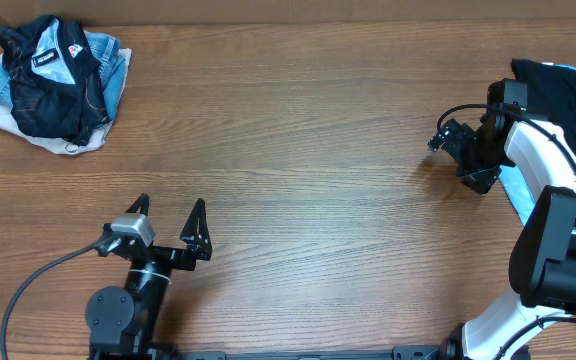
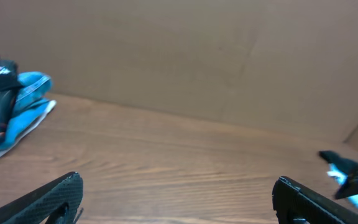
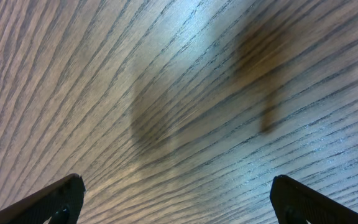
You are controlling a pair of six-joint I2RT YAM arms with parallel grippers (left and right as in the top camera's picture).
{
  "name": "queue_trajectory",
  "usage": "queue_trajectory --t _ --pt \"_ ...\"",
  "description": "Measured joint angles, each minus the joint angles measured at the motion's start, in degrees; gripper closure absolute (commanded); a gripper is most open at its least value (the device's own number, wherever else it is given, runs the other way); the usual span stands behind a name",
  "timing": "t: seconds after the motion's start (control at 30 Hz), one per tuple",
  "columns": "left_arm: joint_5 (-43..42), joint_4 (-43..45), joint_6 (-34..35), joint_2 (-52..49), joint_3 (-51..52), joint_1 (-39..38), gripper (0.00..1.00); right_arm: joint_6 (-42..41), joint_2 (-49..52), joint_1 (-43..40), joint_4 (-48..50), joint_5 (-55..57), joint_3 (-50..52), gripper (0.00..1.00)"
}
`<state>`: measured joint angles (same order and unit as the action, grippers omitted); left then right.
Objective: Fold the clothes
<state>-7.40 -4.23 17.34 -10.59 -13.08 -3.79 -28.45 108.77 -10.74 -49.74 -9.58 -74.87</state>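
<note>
The left gripper (image 1: 171, 208) sits at the near edge, jaws spread wide and empty. The right gripper (image 1: 450, 138), equally spread, hovers at the right over the table (image 1: 318, 150), which is open across its middle. The clothes (image 1: 53, 70) lie crumpled in the far left corner on jeans (image 1: 116, 78), and the left wrist view cuts them off. The right arm partly hides a black garment (image 1: 558, 90) at the right edge. The right wrist view shows only wood grain.

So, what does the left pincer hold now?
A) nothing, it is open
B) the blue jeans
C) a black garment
A: the left pincer stands open with nothing between its fingers, over the wooden table and apart from the clothes pile in the corner.
</note>
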Motion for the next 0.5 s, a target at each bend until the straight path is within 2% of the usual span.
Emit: queue_trajectory --t 0.13,0.37,0.5 --pt "2.10 3.02 -1.01 1.42 2.97 0.00 0.00 0.00 0.00 0.00 0.04 0.00 0.00 0.00" --pt "5.40 16.46 -1.31 2.19 10.10 0.00 0.00 0.00 0.00 0.02 0.04 0.00 0.00 0.00" --pt "7.26 15.72 -1.70 4.50 12.46 0.00 0.00 -0.02 0.00 0.00 0.04 0.00 0.00 0.00"
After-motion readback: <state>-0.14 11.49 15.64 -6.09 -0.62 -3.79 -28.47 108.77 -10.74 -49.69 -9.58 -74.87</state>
